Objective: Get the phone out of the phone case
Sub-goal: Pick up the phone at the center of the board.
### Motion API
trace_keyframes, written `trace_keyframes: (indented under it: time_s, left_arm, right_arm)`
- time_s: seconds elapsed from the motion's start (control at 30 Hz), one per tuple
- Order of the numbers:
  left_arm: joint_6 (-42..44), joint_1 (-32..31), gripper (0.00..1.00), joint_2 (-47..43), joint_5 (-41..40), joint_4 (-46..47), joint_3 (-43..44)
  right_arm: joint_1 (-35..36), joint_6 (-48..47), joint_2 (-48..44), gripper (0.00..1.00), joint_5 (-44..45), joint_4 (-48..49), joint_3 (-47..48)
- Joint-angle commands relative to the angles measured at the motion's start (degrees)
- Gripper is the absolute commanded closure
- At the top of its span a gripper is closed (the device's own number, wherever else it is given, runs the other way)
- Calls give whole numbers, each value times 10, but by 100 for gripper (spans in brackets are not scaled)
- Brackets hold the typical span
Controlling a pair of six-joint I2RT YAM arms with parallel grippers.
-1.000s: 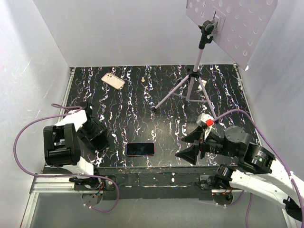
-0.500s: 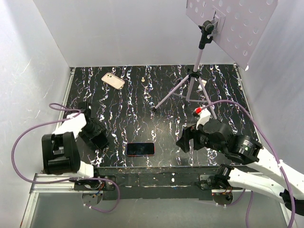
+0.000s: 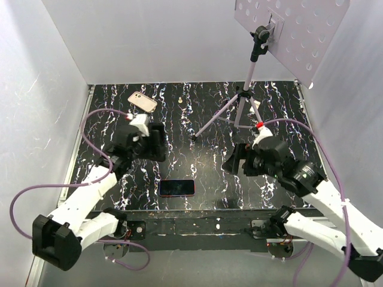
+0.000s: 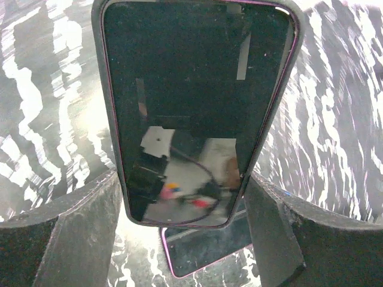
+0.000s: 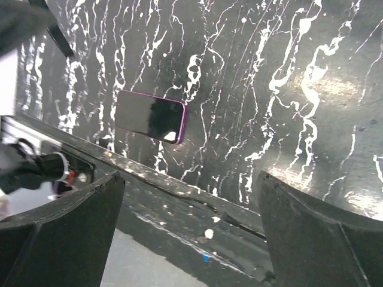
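My left gripper (image 3: 157,143) is raised over the table's left middle and is shut on a dark-screened phone (image 4: 191,101) with a thin grey and purple rim; both fingers (image 4: 78,233) press on its lower sides. Below it a flat dark slab with a pink rim (image 4: 206,245) lies on the table. The slab also shows near the front edge in the top view (image 3: 176,187) and in the right wrist view (image 5: 149,116). I cannot tell whether it is a case or a cased phone. My right gripper (image 3: 234,162) is open and empty, right of the slab.
A beige phone case or phone (image 3: 142,101) lies at the back left. A tripod (image 3: 239,110) carrying a perforated white board (image 3: 293,30) stands at the back right. The table's front metal rail (image 5: 197,209) lies in front of my right gripper. White walls close in three sides.
My left arm swung from the front left corner up and right toward the table's middle. My right arm moved back and turned. The pink-rimmed slab has not moved.
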Motion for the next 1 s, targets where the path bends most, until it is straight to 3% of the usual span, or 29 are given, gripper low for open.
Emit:
trace_keyframes:
  time_s: [0.0,0.1,0.27,0.5,0.67,0.77,0.8,0.83,0.9,0.93,0.97]
  left_arm:
    - [215,-142,100,-26,6,125,1]
    - [338,-212,100,-32,32,155,-2]
    - [455,-290,100,2,32,137,31]
    - [512,-319,100,47,44,90,78]
    - [532,-341,100,67,51,53,100]
    - [537,-355,100,75,46,36,113]
    - [538,-357,100,75,47,35,115]
    - [537,-357,100,75,49,35,117]
    - [536,-359,100,75,48,33,121]
    - [527,-358,96,72,41,34,120]
    - [506,-358,76,68,26,42,118]
  right_arm:
    - [-137,-19,23,6,-249,39,30]
    - [-176,-45,43,9,-320,46,54]
    - [-176,-75,130,16,-383,14,133]
    - [-167,-46,199,23,-416,77,141]
    - [-132,-28,260,35,-398,119,132]
    - [-111,-8,286,45,-392,158,116]
    - [-108,-150,293,50,-387,166,108]
    - [-106,2,297,56,-382,178,97]
    - [-107,13,296,77,-378,201,75]
    - [-107,18,291,98,-368,209,69]
    - [-107,25,283,99,-356,213,61]
